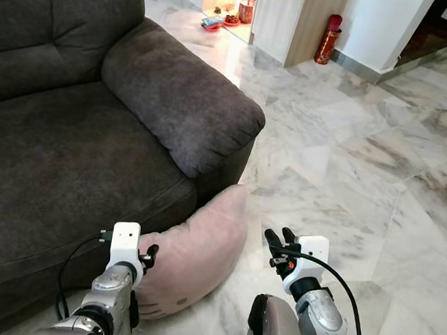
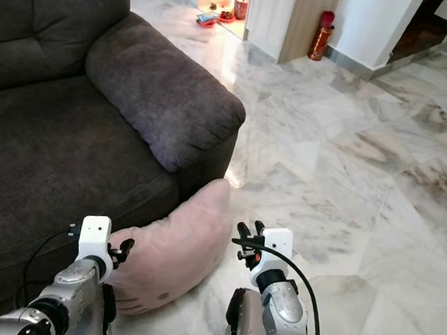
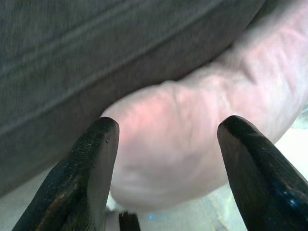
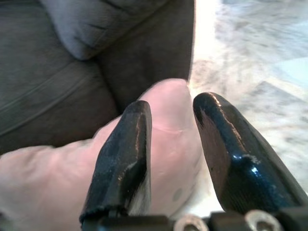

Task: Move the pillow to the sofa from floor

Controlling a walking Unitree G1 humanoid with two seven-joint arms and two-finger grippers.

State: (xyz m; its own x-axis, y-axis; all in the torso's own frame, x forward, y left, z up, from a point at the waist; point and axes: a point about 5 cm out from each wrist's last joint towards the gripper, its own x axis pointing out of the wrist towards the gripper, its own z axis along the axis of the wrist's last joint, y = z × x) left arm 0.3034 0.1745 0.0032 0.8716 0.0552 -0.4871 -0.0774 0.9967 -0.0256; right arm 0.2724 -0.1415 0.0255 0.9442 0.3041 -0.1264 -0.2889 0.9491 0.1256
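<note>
On the marble floor point(image 1: 343, 155), a pink pillow point(image 1: 199, 252) leaned against the sofa point(image 1: 67, 144), between the spread-fingered left gripper point(image 3: 166, 144) and right gripper point(image 4: 171, 120); no writing showed.

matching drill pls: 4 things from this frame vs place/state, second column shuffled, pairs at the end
1. pillow
2. sofa
3. left gripper
4. red cylinder

a. stands by the wall, far across the floor
b. dark grey, wide armrest
c. pink, on the floor leaning against the sofa front
d. open, fingers either side of the pillow's end, not closed on it

Pairs: 1-c, 2-b, 3-d, 4-a
</note>
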